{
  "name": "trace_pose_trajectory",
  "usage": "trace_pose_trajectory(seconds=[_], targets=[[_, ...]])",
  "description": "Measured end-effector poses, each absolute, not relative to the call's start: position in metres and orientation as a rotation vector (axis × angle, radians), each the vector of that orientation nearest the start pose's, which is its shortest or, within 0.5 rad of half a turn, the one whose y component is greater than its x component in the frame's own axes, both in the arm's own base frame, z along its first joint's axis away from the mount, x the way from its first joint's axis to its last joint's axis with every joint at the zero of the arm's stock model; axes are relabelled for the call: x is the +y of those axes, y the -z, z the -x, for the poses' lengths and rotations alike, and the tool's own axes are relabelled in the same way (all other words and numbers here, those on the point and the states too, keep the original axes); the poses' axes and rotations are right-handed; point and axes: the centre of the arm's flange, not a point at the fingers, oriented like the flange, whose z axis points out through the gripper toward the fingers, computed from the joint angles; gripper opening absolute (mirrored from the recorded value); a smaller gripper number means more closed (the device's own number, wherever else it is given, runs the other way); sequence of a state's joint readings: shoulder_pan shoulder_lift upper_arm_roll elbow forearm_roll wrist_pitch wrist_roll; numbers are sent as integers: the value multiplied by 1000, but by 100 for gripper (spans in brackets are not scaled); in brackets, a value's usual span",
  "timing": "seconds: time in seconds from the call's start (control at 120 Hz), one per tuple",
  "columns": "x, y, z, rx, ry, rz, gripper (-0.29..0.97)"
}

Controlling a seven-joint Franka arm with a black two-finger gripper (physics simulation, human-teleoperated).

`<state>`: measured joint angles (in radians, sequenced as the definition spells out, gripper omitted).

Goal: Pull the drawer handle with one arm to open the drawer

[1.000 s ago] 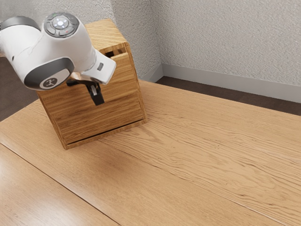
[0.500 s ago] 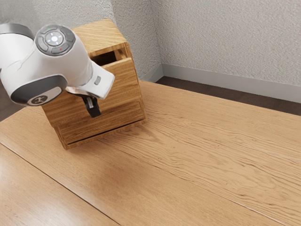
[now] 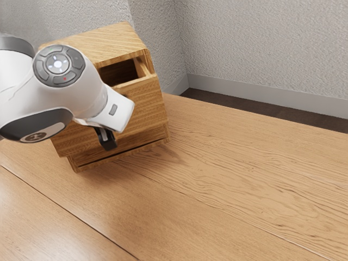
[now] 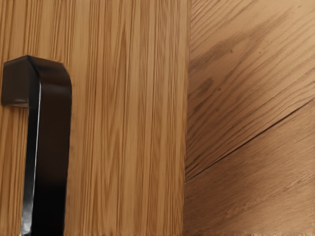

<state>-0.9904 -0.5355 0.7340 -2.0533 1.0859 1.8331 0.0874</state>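
- One light-oak drawer [image 3: 141, 106] stands partly out of the wooden box cabinet [image 3: 103, 41], far back on the wood-grain table [image 3: 228, 179], at the exterior view's left.
- Black bar handle [image 4: 47, 147] sits just under the black two-finger gripper [image 3: 107, 140]; jaw state cannot be told.
- Remaining, by judgement: pull out to full extension.

- I work in a plain room, like a room in a house.
- A big wooden table [image 3: 228, 179] made of wide planks takes up most of it.
- Past the table's far edge stand bumpy grey walls [image 3: 261, 43] that meet in a corner.
- A pale skirting board [image 3: 272, 95] runs along the bottom of the wall, above a dark brown floor [image 3: 326, 122].
- A small wooden drawer box [image 3: 138, 111] sits on the table near that corner, like home furniture.
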Motion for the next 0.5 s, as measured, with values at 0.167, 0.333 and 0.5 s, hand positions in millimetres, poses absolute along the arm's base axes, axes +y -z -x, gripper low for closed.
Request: trace_pose_trajectory(seconds=[0.167, 0.333, 0.5], targets=[[8, -623, -466, 667, 371, 2323, 68], [-11, -623, -454, 662, 382, 2325, 68], [-35, -627, -436, 650, 399, 2314, 64]])
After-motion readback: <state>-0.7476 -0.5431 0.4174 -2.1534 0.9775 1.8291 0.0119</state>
